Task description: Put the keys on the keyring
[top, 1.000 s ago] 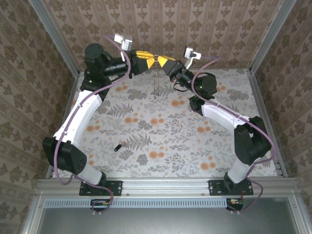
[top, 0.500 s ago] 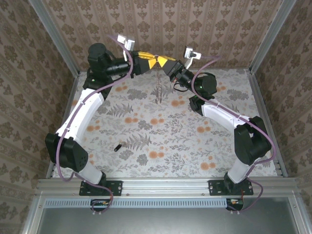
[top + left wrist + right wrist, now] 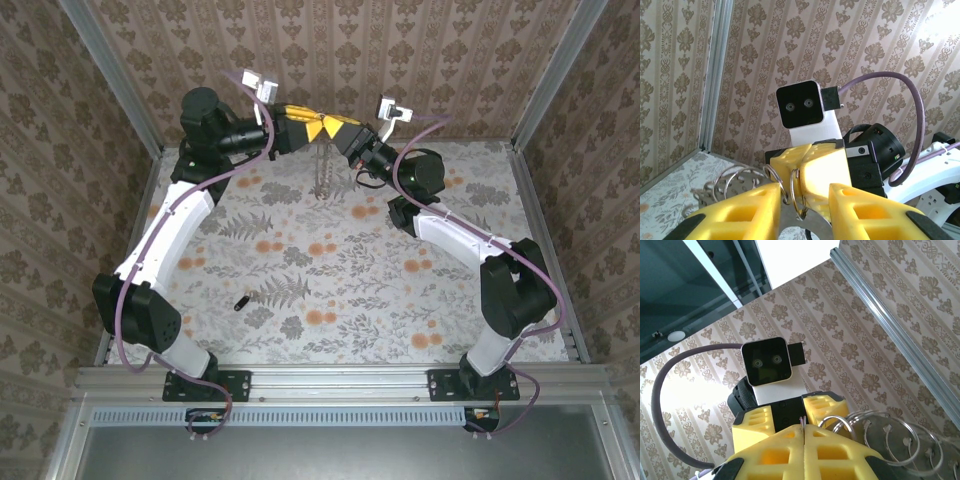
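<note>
Floral table (image 3: 400, 300): right gripper (image 3: 803, 432) pinches keyring (image 3: 322, 180) above far edge, left gripper (image 3: 805, 197) hold unclear; key (image 3: 240, 302) lies unthreaded near-left.

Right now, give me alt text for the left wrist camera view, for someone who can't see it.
Yellow fingers of the left gripper, parted, frame a keyring of thin metal loops, with the right gripper facing from beyond. Above: the right wrist camera and a purple cable, against patterned wallpaper.
</note>
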You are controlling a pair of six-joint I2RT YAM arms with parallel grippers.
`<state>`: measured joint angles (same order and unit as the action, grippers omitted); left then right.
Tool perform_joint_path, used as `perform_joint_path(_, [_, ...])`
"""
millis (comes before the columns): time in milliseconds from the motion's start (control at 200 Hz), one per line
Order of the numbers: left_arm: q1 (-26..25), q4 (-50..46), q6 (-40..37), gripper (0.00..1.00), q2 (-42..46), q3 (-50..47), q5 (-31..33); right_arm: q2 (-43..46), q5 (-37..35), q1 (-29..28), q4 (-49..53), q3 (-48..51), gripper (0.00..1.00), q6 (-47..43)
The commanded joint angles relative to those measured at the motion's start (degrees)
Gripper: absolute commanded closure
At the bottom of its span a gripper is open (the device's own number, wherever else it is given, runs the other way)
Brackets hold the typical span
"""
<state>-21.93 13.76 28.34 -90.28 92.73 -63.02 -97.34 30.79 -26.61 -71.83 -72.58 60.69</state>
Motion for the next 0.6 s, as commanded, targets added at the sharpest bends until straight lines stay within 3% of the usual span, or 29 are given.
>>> perform_joint_path(0, [-0.3, 1.7, 0.5, 0.69, -0.8, 2.2, -1.3, 2.4, 1.2, 0.3, -2.5, 0.3, 1.00, 0.8])
perform_joint_path(140, [-0.3, 1.8, 0.3, 0.74, -0.8, 2.1, -1.5, 2.5, 1.3, 0.3, -2.2, 0.4, 1.00, 0.7])
perform_joint_path(425, [-0.4, 1.6, -0.3, 1.00, -0.4, 2.1, -2.3, 2.6, 1.3, 0.3, -1.6, 0.9, 1.00, 0.2])
perform_joint_path(595, [-0.5, -0.9, -3.1, 1.00, 0.0, 2.0, -3.3, 2.8, 1.8, 0.5, -0.3, 0.4, 1.00, -0.3])
